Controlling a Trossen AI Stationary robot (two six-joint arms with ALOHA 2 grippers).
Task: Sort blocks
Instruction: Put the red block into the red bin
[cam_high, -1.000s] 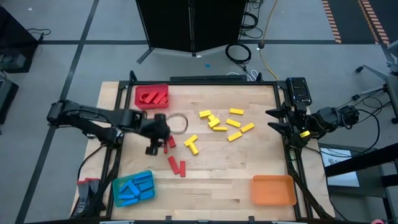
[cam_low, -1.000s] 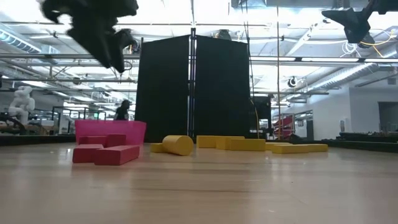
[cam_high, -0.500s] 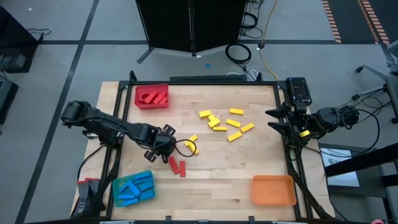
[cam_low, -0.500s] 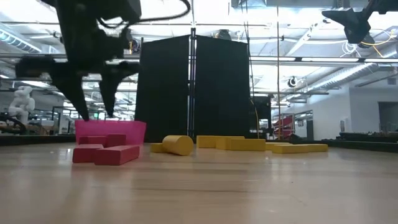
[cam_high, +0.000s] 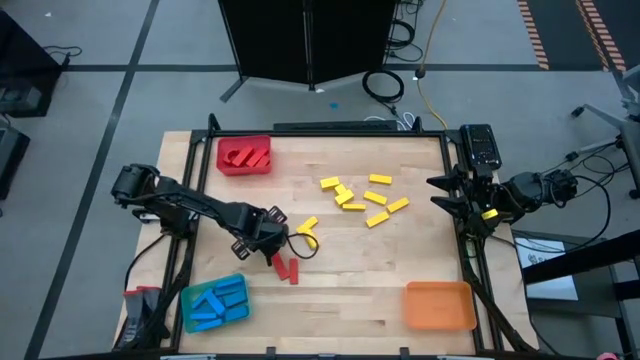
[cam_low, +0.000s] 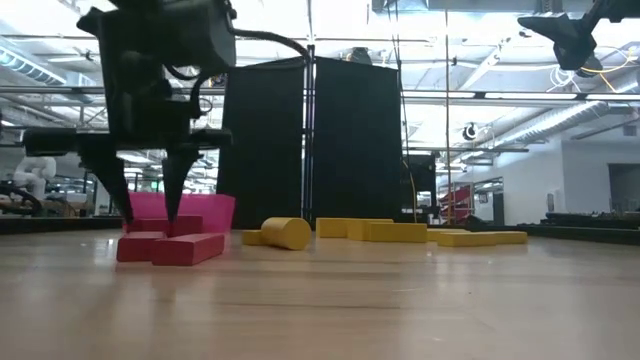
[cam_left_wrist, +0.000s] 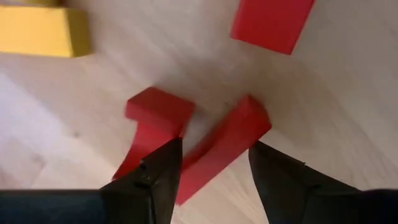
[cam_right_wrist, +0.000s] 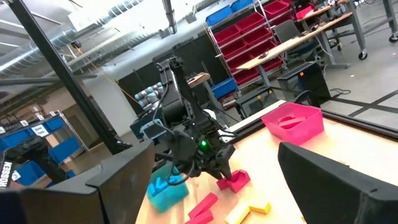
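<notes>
My left gripper (cam_left_wrist: 214, 177) (cam_high: 265, 240) points straight down over a cluster of red blocks near the table's middle left, and it is open. Its two fingers (cam_low: 128, 205) stand on either side of one red block (cam_left_wrist: 224, 146) that lies flat on the wood; I see no touch. A second red block (cam_left_wrist: 152, 121) lies right beside it, a third (cam_left_wrist: 270, 22) farther off, and a yellow block (cam_left_wrist: 40, 31) close by. More yellow blocks (cam_high: 360, 195) are scattered in the table's middle. My right gripper (cam_high: 445, 195) waits open, raised, at the right edge.
A red tray (cam_high: 243, 155) with red blocks stands at the far left, a blue tray (cam_high: 213, 303) with blue blocks at the near left, an orange tray (cam_high: 438, 305) at the near right. Two more red blocks (cam_high: 287, 267) lie just nearer than the left gripper. Bare wood stretches along the near edge.
My left gripper has come down from well above the table to just over the red blocks, shifting a little toward the near edge and rolling about its own axis. Its finger gap looks the same. No block has moved.
</notes>
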